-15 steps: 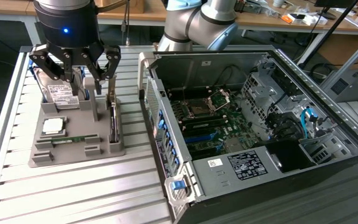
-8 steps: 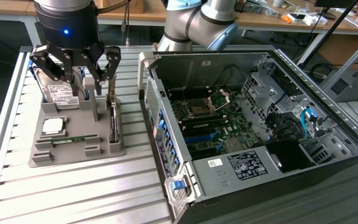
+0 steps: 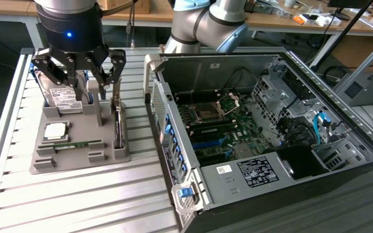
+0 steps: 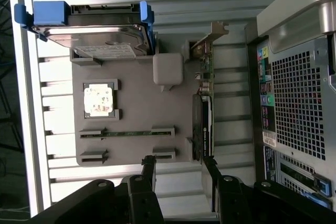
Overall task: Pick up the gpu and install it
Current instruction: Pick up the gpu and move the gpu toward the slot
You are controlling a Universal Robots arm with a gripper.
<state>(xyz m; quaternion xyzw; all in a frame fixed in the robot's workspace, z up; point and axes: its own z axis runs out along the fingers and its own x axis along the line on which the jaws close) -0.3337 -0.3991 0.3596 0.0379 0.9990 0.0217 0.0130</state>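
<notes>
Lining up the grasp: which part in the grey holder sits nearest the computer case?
The gpu, the thin dark card standing on edge; the hard drive, processor and memory stick sit farther from the case.

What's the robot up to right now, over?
Gripper open, empty, above the gray tray. Graphics card on edge in its slot, not held. Hard drive alongside, apart.

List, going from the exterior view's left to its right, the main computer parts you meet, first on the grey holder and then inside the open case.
hard drive → gpu, standing on edge in the holder → motherboard inside the case → blue cable
</notes>
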